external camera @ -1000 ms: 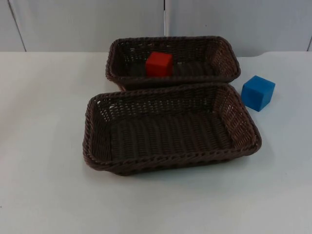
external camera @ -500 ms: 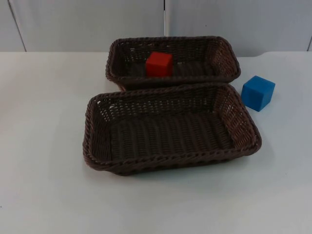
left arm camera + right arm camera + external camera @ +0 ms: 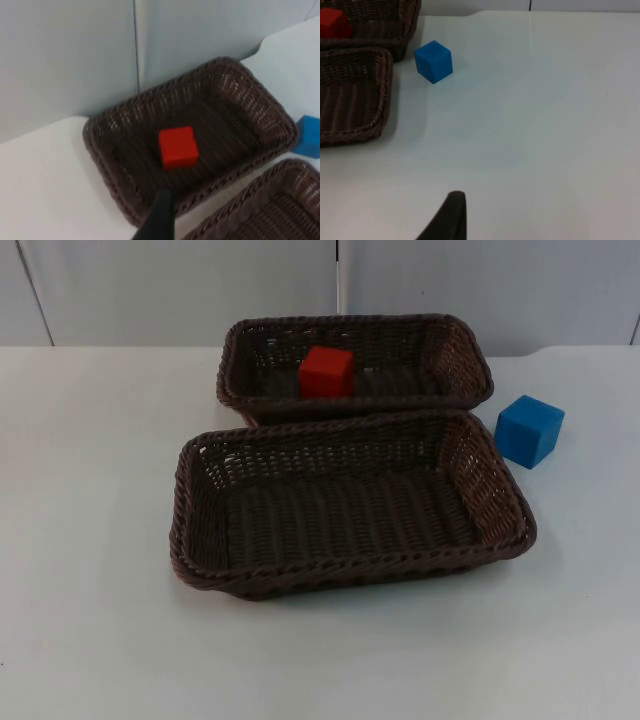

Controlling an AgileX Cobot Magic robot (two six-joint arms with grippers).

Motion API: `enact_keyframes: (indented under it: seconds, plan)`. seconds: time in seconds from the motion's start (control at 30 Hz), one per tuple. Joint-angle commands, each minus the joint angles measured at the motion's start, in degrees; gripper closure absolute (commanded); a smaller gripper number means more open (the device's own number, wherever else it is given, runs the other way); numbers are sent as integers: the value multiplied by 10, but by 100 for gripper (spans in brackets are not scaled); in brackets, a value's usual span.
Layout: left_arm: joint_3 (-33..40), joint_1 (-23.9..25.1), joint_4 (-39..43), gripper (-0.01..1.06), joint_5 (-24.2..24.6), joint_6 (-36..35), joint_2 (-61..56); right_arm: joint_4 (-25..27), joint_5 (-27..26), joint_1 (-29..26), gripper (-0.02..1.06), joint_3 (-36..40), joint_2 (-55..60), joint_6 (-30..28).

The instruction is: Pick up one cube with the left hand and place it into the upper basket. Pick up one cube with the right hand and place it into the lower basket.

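The red cube (image 3: 327, 371) already sits inside the upper basket (image 3: 455, 352), a little toward 9 o'clock of its middle, so I judge the left arm's half done and the right arm's pick to be the step in hand. The blue cube (image 3: 529, 430) stands on the white table (image 3: 90, 490) at about 3 o'clock of the lower basket (image 3: 200, 540), just beside its far right corner and apart from the rim (that basket has nothing in it yet). The left gripper (image 3: 161, 220) hangs above the near rim of the upper basket, looking down on the red cube; whether its fingers are open I cannot tell. The right gripper (image 3: 449, 220) is over bare table, well apart from the blue cube, its fingers likewise unreadable. Next, the right gripper must travel to the blue cube, straddle it squarely and close
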Motion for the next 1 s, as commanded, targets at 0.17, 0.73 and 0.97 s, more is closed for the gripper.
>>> enact_keyframes:
  seconds: [0.17, 0.73, 0.97]
  plan:
    - [169, 0, 13, 22, -98, -4, -103, 2, -4, -3, -1, 0, -2, -6]
    - [436, 0, 13, 22, -136, -32, -375, 2, -4, -3, -1, 0, -2, -6]
    - [525, 0, 13, 22, -136, -34, -498, 2, -4, -3, -1, 0, -2, -6]
